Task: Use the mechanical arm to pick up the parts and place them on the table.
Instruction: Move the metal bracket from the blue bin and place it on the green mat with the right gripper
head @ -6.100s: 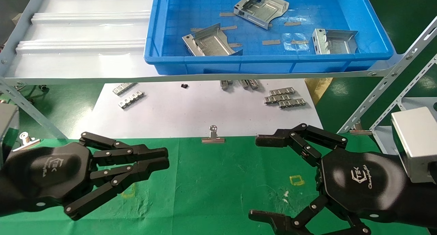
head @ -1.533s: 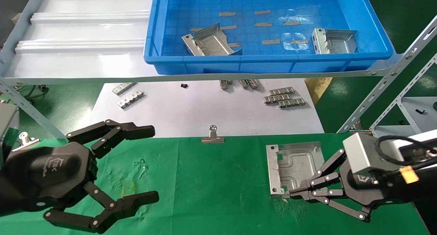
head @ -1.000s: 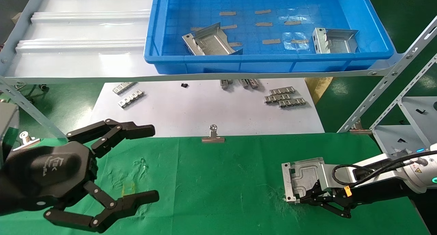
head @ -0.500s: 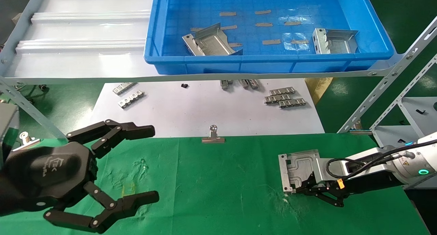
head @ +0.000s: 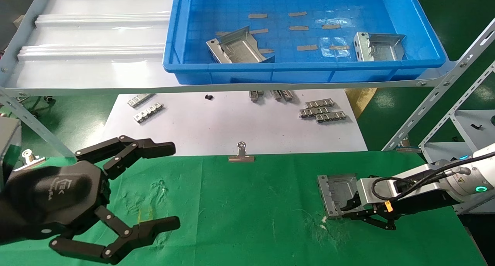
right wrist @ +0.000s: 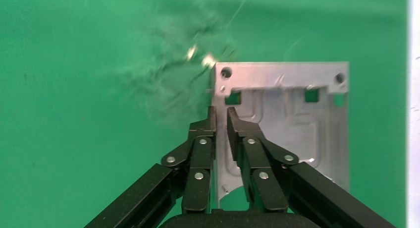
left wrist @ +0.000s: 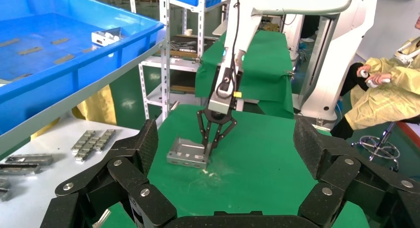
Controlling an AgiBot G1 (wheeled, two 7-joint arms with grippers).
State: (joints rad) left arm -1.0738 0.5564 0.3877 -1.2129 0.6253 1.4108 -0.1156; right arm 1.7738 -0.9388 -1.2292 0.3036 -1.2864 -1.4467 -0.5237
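A silvery part point(head: 335, 190) lies flat on the green table point(head: 251, 204) at the right, plate down and side walls up. My right gripper point(head: 348, 212) reaches down from the white arm and is shut on the part's near side wall. In the right wrist view the fingers point(right wrist: 222, 114) straddle that wall of the part point(right wrist: 297, 119). The left wrist view shows the part point(left wrist: 185, 151) and the right gripper point(left wrist: 208, 147) farther off. Two more parts point(head: 238, 49) point(head: 381, 47) lie in the blue bin point(head: 301, 69). My left gripper point(head: 172, 185) hovers open and empty over the table's left.
The blue bin sits on a pale grey ribbed shelf point(head: 96, 38). Under it a white sheet point(head: 232, 123) holds small slotted strips point(head: 321, 111). A binder clip point(head: 241, 154) sits at the cloth's far edge. Metal rack struts point(head: 437, 99) rise at the right.
The right gripper took the back part out of the bin, brought it down tilted and has now lowered it flat onto the cloth. The left gripper opened earlier and has stayed still since.
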